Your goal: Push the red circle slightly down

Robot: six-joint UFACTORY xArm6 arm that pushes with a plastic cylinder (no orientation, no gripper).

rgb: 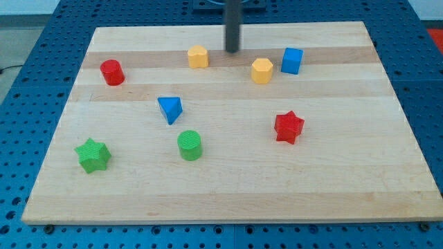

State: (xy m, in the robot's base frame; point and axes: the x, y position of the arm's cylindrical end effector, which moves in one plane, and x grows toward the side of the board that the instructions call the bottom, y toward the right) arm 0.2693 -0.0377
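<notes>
my tip (232, 50) is a bare rod, nothing to open or close, sitting between two yellow blocks; red circle (111, 72) lies well to its view-left and slightly lower, so i'd approach from above it

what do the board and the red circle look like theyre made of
Board: pale wood, probably glued strips, going by the long grain bands in differing tones; matte finish. Red circle: likely 3D-printed plastic, as its top seems finely ridged, though it is small here. My tip is far to its right.
</notes>
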